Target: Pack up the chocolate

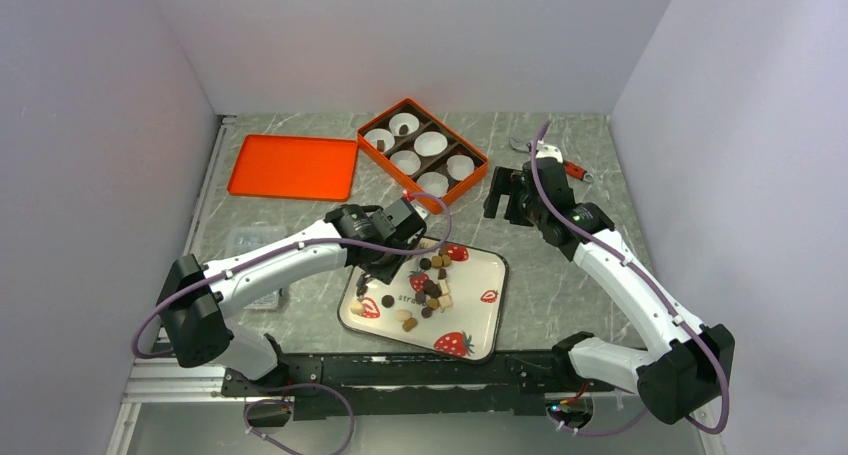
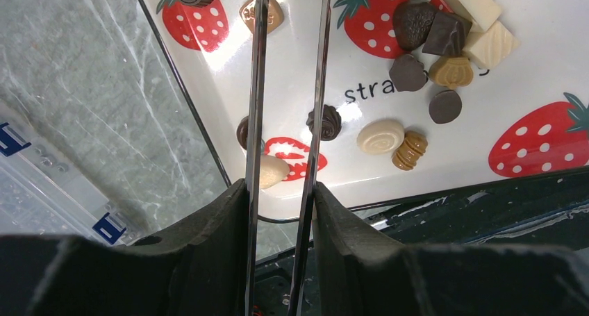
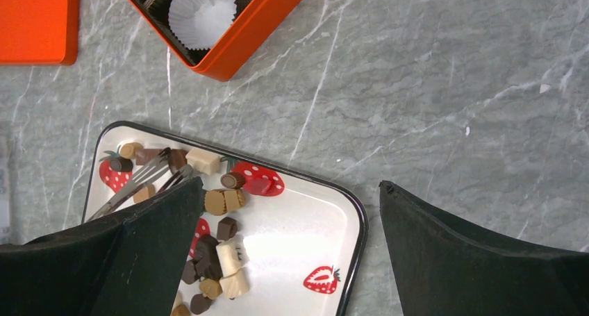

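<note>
Left end effector [image 2: 279, 198] clamps metal tongs [image 2: 258, 87] near chocolate [image 2: 410, 24]; right end effector [image 3: 292, 184] wide open.

The chocolate [image 1: 432, 287] lies on a tray [image 1: 482, 310] near the front of the table [image 1: 570, 275]. Behind it sits a box [image 1: 473, 181] with paper cups [image 1: 431, 143] in its compartments, a lid [image 1: 293, 166] to its left. Tongs [image 2: 257, 87] in the left gripper [image 2: 280, 188] reach over the tray's left end.

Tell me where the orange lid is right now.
Top view: the lid lies flat on the far left of the table, just left of the box and apart from it. The right wrist view shows its corner, top left.
</note>
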Robot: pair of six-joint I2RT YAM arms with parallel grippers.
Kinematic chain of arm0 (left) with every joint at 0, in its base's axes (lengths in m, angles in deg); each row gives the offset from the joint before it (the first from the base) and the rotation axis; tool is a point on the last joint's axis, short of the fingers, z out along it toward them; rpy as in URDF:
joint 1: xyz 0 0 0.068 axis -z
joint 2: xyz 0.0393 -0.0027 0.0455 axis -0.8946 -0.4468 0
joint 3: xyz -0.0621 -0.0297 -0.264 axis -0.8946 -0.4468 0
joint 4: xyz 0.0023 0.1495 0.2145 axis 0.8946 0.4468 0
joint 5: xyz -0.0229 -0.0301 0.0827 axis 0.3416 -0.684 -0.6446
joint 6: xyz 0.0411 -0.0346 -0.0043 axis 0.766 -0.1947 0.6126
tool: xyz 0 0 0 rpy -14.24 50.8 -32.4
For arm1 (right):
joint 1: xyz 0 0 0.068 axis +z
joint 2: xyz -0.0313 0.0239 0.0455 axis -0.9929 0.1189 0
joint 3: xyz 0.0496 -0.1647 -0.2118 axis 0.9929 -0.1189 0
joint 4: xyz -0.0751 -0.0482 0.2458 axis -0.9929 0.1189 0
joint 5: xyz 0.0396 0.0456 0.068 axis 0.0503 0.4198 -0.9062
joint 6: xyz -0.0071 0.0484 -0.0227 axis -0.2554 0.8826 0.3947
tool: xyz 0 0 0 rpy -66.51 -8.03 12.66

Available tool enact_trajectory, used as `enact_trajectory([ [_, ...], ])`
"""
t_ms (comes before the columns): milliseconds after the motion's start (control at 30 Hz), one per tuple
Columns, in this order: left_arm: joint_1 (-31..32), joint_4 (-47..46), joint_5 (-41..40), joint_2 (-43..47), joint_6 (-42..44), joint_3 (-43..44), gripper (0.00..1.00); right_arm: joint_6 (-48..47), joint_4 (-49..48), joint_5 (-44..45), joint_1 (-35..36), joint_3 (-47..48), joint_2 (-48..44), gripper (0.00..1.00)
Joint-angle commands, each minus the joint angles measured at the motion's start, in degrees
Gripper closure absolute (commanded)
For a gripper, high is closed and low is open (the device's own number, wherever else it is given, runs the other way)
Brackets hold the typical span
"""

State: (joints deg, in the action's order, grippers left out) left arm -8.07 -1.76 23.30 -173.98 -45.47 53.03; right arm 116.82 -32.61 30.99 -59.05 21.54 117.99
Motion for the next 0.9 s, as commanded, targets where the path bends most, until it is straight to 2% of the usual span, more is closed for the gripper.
enact_trajectory([
  [0,-0.51,-0.74,-1.68,1.2,0.71,0.3,0.59,-0.5,-0.61,0.89,-0.22,0.03,-0.89,0.0],
  [867,-1.57,-0.36,-1.47,3.83,1.01,-1.54,0.59,0.07,-1.4,-0.66,-0.21,0.73,0.23,0.0],
])
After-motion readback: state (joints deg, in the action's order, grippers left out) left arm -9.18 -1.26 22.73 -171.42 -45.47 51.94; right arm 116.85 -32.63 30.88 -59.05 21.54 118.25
